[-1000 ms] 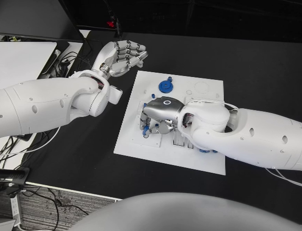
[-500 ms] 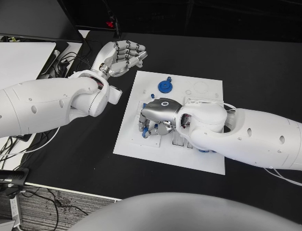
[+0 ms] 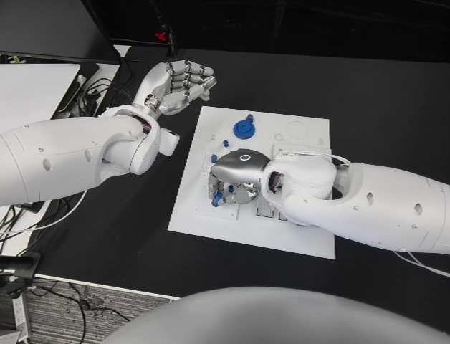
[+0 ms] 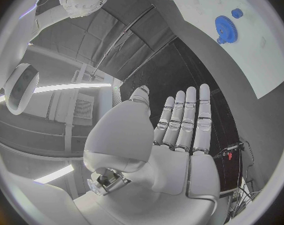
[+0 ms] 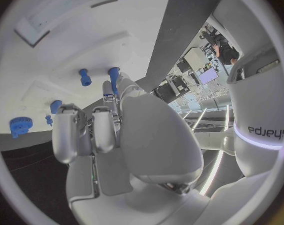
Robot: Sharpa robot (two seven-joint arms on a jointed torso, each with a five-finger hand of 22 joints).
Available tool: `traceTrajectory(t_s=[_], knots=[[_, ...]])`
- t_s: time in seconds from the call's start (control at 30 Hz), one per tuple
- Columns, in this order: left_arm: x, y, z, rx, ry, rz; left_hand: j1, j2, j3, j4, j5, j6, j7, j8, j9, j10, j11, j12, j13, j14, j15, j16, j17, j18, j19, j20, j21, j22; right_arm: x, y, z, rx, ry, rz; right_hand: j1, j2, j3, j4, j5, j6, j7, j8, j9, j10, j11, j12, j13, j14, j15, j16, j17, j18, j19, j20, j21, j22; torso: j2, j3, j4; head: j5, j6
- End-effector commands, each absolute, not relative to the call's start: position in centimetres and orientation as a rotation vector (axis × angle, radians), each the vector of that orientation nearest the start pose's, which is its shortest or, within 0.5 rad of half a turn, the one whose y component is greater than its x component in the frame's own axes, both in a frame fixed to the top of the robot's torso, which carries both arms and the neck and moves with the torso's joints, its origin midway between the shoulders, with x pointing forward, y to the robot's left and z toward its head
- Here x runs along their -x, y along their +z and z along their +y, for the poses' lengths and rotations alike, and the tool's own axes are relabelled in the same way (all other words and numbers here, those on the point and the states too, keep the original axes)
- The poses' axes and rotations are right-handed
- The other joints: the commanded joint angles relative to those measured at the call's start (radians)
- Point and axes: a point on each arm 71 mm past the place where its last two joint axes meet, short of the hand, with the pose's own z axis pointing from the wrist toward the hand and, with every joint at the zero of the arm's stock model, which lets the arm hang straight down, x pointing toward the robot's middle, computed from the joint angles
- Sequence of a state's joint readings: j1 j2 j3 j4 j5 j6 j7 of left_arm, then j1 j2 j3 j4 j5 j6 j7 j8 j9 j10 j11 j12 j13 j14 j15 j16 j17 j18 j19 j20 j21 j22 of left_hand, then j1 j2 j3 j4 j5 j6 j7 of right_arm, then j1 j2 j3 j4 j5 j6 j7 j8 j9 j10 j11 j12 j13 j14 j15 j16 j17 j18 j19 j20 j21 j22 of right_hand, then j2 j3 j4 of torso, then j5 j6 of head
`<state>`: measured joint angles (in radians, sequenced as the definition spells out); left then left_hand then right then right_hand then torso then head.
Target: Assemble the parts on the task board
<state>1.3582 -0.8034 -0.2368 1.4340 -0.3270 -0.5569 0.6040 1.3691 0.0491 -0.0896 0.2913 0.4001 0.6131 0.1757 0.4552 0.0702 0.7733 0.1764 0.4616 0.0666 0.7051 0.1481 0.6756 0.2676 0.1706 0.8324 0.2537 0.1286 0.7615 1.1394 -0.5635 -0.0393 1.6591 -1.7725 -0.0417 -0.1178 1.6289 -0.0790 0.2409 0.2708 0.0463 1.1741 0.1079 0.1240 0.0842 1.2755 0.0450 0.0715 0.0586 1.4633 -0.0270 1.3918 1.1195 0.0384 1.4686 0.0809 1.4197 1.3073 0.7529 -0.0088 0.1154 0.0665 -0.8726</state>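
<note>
Blue peg [image 3: 217, 200] sits at the fingertips of the right robot hand [image 3: 236, 179], which is curled down over the white board [image 3: 302, 240] on the black tabletop [image 3: 390, 107]. It appears pinched there, its long axis pointing away from the palm; in the right wrist view the peg [image 5: 113, 77] stands just beyond a fingertip. The left robot hand [image 3: 180, 84] hovers beyond the board's far corner, fingers straight and empty, farther from the peg.

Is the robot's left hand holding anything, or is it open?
Open. The left hand hangs beside the task board, fingers straight and apart, palm bare.
</note>
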Motion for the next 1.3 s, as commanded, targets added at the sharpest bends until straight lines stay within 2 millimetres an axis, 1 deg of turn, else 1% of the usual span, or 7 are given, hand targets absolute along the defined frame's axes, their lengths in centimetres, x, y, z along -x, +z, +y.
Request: traceTrajectory(t_s=[0.03,0.5,0.63,0.77,0.93,1.1,1.3], knots=[[-50.64,-14.97,22.11,0.528,-1.296,1.238,0.009,0.001,-0.006,0.001,0.005,-0.006,0.053,0.005,-0.002,-0.006,0.003,0.006,-0.001,0.003,-0.002,0.005,-0.001,0.009,0.008,0.000,0.003,-0.001,-40.51,-20.29,-2.58,0.791,0.798,1.728,0.001,0.012,0.007,0.002,0.003,-0.001,0.006,0.005,0.002,-0.001,0.008,-0.002,0.001,0.037,0.002,0.000,0.000,0.004,0.028,0.000,-0.007,0.182,0.000,0.0003,-0.0003,-0.002,0.000],[-50.67,-14.98,22.09,0.529,-1.296,1.239,0.010,0.003,-0.008,0.001,0.005,-0.007,0.053,0.007,-0.002,-0.008,0.003,0.008,-0.001,0.002,-0.002,0.007,-0.002,0.009,0.008,0.000,0.004,-0.001,-40.50,-20.36,-2.68,0.781,0.799,1.725,-0.001,0.010,0.010,0.001,0.003,-0.012,0.011,-0.004,-0.002,-0.011,0.013,-0.010,0.001,0.036,0.006,-0.002,-0.004,0.005,0.027,0.003,-0.009,0.182,0.000,-0.0002,0.0008,-0.006,0.000],[-50.68,-14.99,22.05,0.529,-1.296,1.239,0.010,0.003,-0.008,0.001,0.005,-0.007,0.053,0.007,-0.002,-0.008,0.003,0.008,-0.001,0.002,-0.002,0.007,-0.002,0.009,0.008,0.000,0.004,-0.001,-40.45,-20.30,-2.33,0.783,0.809,1.716,-0.009,-0.002,0.011,0.004,0.003,-0.048,0.030,-0.027,-0.011,-0.061,0.031,-0.013,0.000,0.034,0.020,-0.007,-0.016,0.006,0.024,0.012,-0.016,0.178,0.000,-0.0005,0.0017,-0.010,0.000],[-50.68,-14.99,22.02,0.529,-1.297,1.239,0.010,0.003,-0.008,0.001,0.005,-0.007,0.053,0.007,-0.002,-0.008,0.003,0.008,-0.001,0.002,-0.002,0.007,-0.002,0.009,0.008,0.000,0.004,-0.001,-40.35,-20.24,-2.06,0.788,0.820,1.710,-0.041,-0.031,-0.008,0.013,0.004,-0.108,0.056,-0.057,-0.020,-0.126,0.055,-0.011,0.001,0.030,0.040,-0.015,-0.034,0.009,0.015,0.027,-0.035,0.169,0.000,-0.0004,0.0015,-0.009,0.000],[-50.66,-14.98,22.02,0.528,-1.297,1.239,0.010,0.003,-0.008,0.001,0.005,-0.007,0.053,0.007,-0.002,-0.008,0.003,0.008,-0.001,0.002,-0.002,0.007,-0.002,0.009,0.008,0.000,0.004,-0.001,-40.11,-20.09,-2.02,0.790,0.835,1.699,-0.081,-0.055,-0.047,0.007,0.005,-0.192,0.083,-0.063,-0.021,-0.192,0.078,-0.005,0.004,0.024,0.060,-0.023,-0.054,0.015,0.005,0.046,-0.058,0.157,0.001,0.0004,0.0012,-0.009,0.000],[-50.65,-14.98,22.07,0.529,-1.296,1.239,0.010,0.003,-0.008,0.001,0.005,-0.007,0.053,0.007,-0.002,-0.008,0.003,0.008,-0.001,0.002,-0.002,0.007,-0.002,0.009,0.008,0.000,0.004,-0.001,-40.12,-19.99,-2.18,0.782,0.845,1.685,-0.104,-0.062,-0.079,0.005,0.005,-0.236,0.094,-0.060,-0.019,-0.224,0.088,0.002,0.006,0.020,0.068,-0.029,-0.071,0.019,-0.001,0.058,-0.071,0.150,0.000,0.0004,-0.0002,-0.009,0.000],[-50.66,-14.98,22.09,0.529,-1.296,1.239,0.010,0.003,-0.008,0.001,0.005,-0.007,0.053,0.007,-0.002,-0.008,0.003,0.008,-0.001,0.002,-0.002,0.007,-0.002,0.009,0.008,0.000,0.004,-0.001,-40.16,-19.77,-2.33,0.750,0.875,1.665,-0.109,-0.061,-0.087,0.004,0.005,-0.242,0.095,-0.058,-0.018,-0.229,0.089,0.007,0.007,0.019,0.069,-0.031,-0.077,0.020,-0.002,0.060,-0.075,0.148,0.001,0.0010,0.0004,-0.010,0.000]])
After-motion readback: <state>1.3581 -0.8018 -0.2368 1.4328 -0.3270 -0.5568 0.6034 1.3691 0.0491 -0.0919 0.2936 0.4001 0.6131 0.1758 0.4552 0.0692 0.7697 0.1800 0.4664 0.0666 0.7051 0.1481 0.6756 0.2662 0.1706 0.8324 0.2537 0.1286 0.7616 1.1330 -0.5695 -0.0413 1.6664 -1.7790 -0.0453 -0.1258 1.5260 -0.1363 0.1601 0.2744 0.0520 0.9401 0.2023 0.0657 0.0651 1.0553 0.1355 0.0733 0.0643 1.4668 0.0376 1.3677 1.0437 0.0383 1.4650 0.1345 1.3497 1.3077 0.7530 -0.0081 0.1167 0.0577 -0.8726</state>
